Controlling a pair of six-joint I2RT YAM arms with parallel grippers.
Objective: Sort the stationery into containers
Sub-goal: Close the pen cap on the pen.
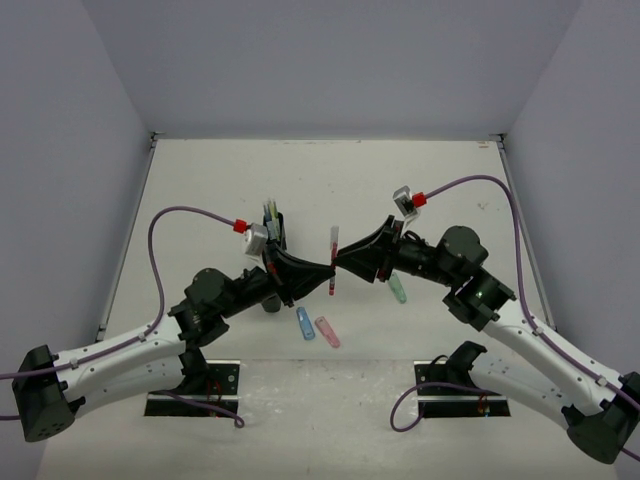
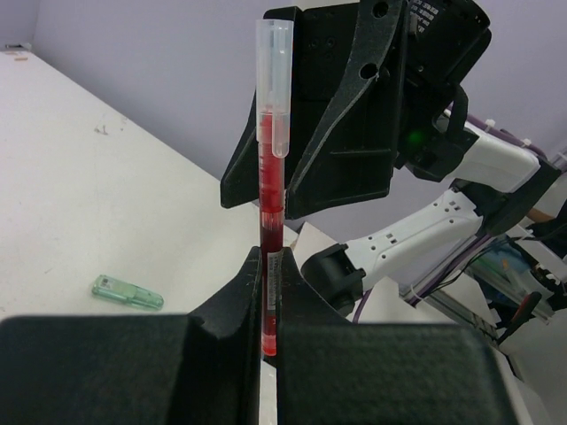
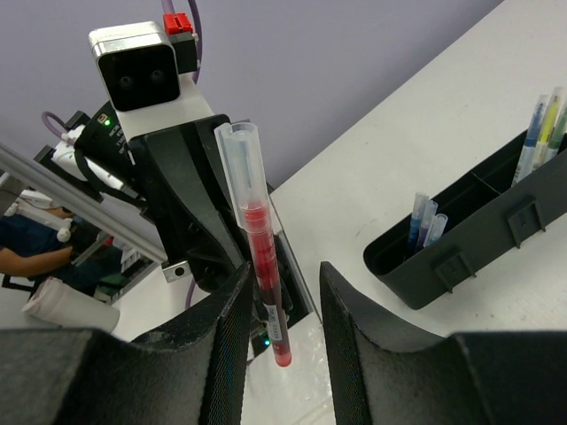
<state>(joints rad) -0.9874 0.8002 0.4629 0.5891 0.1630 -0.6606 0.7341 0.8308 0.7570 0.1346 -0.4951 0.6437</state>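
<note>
Red ink is seen through the clear barrel of the pen (image 2: 270, 221), which is held upright, cap end up, above the table (image 1: 450, 180). It is gripped low on its barrel by the left gripper (image 2: 268, 301), whose two fingers are clamped tight on it. The right gripper (image 3: 285, 301) is brought tip to tip against the left one, and the same pen stands between its parted jaws (close beside one finger, with a plain gap on the other side), so no grip by it is seen.

Just behind the left gripper, partly hidden by that arm, the black organiser (image 3: 461, 230) is set on the table. Blue pens (image 3: 425, 221) are stood in one compartment and yellow-green ones (image 3: 545, 124) in another. A green piece (image 1: 397, 289) is laid flat under the right gripper's wrist. A blue piece (image 1: 305, 323) and a pink piece (image 1: 327, 331) are laid side by side, below the meeting fingertips and nearer the arm bases.
</note>
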